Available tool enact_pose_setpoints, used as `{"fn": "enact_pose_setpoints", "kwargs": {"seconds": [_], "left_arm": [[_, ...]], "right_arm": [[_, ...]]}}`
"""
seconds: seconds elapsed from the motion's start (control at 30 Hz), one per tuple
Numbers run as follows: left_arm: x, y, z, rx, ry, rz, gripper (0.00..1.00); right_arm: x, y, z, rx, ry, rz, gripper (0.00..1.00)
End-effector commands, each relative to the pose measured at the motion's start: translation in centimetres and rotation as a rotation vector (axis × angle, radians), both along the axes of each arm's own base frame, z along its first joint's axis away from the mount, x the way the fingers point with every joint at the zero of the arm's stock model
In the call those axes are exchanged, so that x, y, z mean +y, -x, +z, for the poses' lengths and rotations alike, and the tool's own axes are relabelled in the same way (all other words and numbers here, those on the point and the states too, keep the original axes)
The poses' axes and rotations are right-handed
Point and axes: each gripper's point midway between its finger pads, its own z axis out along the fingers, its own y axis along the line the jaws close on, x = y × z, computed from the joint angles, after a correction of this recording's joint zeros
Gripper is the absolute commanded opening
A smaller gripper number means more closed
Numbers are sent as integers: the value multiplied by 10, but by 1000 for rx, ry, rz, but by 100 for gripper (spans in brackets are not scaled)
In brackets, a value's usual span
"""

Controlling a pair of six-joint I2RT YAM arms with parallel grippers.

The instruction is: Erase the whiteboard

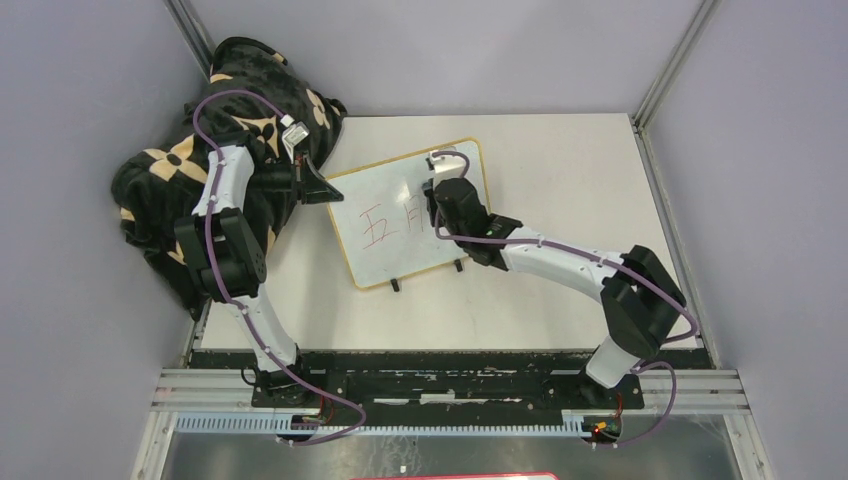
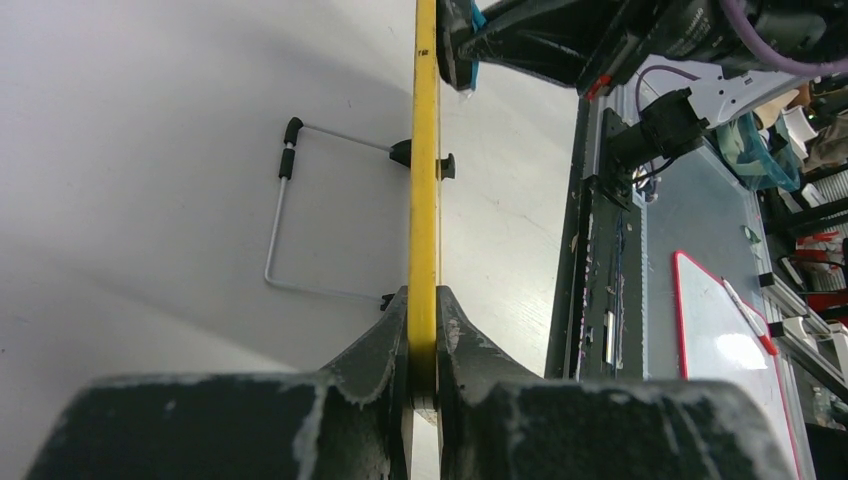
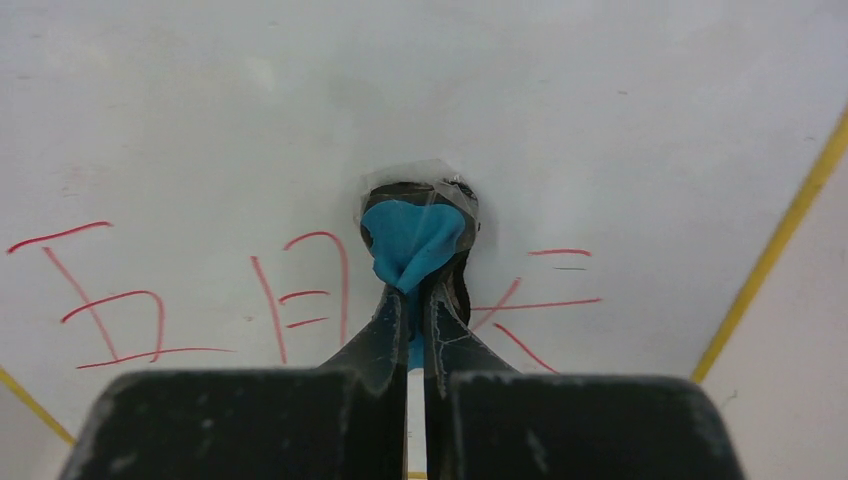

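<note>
clamping the yellow frame [image 2: 425, 230] of the whiteboard [image 1: 385, 195], the left gripper [image 2: 423, 335] braces it, propped on the table [image 1: 560, 160], so the right gripper [image 3: 415, 292], pinched on a blue wiper [image 3: 410, 235], can press against the unerased red characters [image 3: 110, 300].

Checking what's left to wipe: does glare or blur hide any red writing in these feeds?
Top external: a pale glare patch on the whiteboard beside the red writing, which reads clearly. Right wrist: strokes sharp; only the near fingers blur, and the blue pad they grip hides a spot. Left wrist: board edge-on, just its yellow frame, face unseen.
</note>
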Motion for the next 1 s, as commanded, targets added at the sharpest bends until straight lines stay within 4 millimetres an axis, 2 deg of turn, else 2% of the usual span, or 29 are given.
{"fn": "enact_pose_setpoints", "kwargs": {"seconds": [0.0,0.27,0.33,0.4,0.63,0.97], "left_arm": [[-1,-7,0,-92,-25,-26,3],[-1,-7,-1,-85,-23,-26,3],[-1,-7,-2,-83,-24,-25,3],[-1,-6,-2,-82,-25,-25,3],[-1,-7,-4,-80,-28,-26,3],[0,-5,-5,-80,-38,-29,3]], "right_arm": [[56,11,18,-52,-28,109,1],[119,39,20,-55,-30,231,1],[126,38,22,-58,-28,236,1],[122,34,22,-68,1,210,1],[73,17,27,-117,116,62,1],[-30,-27,9,-76,93,-152,1]]}}
